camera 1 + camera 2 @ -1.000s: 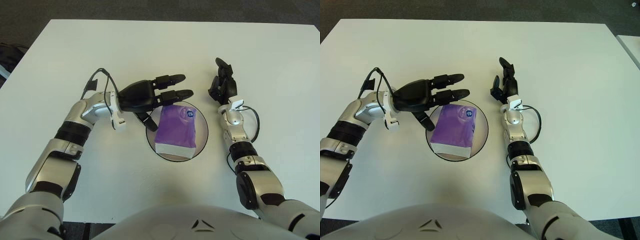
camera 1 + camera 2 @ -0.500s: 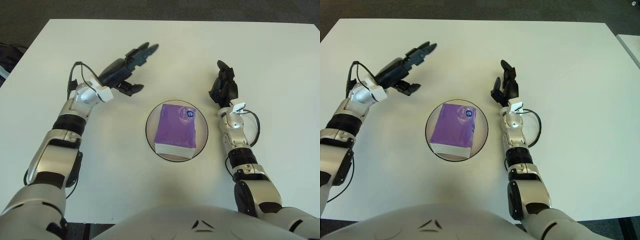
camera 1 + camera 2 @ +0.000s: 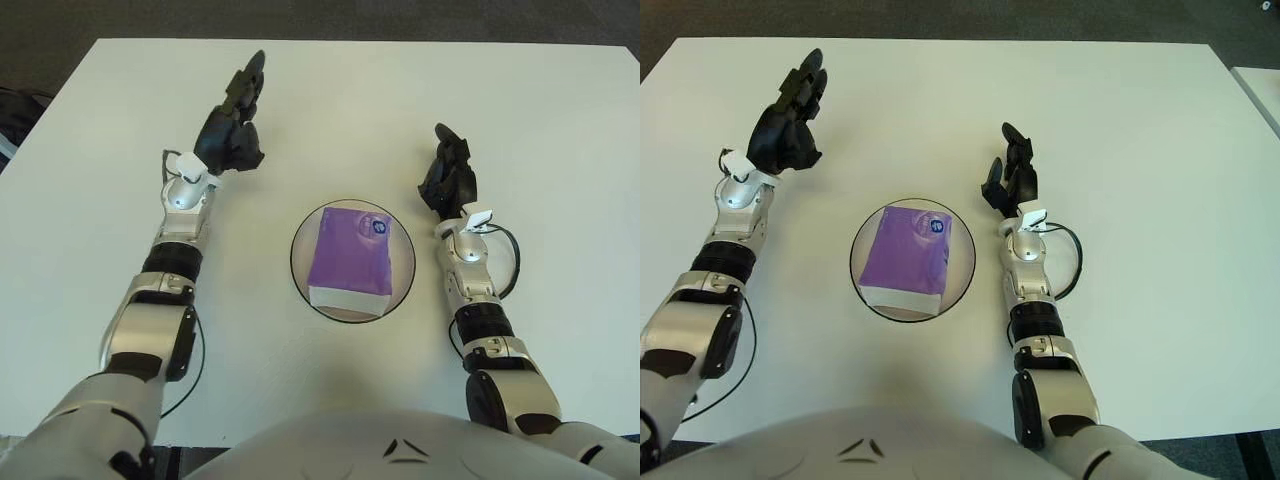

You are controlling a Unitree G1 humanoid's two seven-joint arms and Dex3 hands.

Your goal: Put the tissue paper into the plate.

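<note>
A purple tissue pack [image 3: 350, 255] with a white lower edge lies flat in the round clear plate [image 3: 401, 282] at the table's middle. My left hand [image 3: 234, 125] is raised to the upper left of the plate, well apart from it, fingers together and holding nothing. My right hand [image 3: 448, 175] is to the right of the plate, fingers relaxed and empty.
The white table [image 3: 330, 110] spreads around the plate. Dark floor lies beyond its far edge. A cable runs along each forearm.
My left hand has drawn back from over the plate to the upper left and turned upright. The tissue pack stays in the plate. My right hand has barely moved.
</note>
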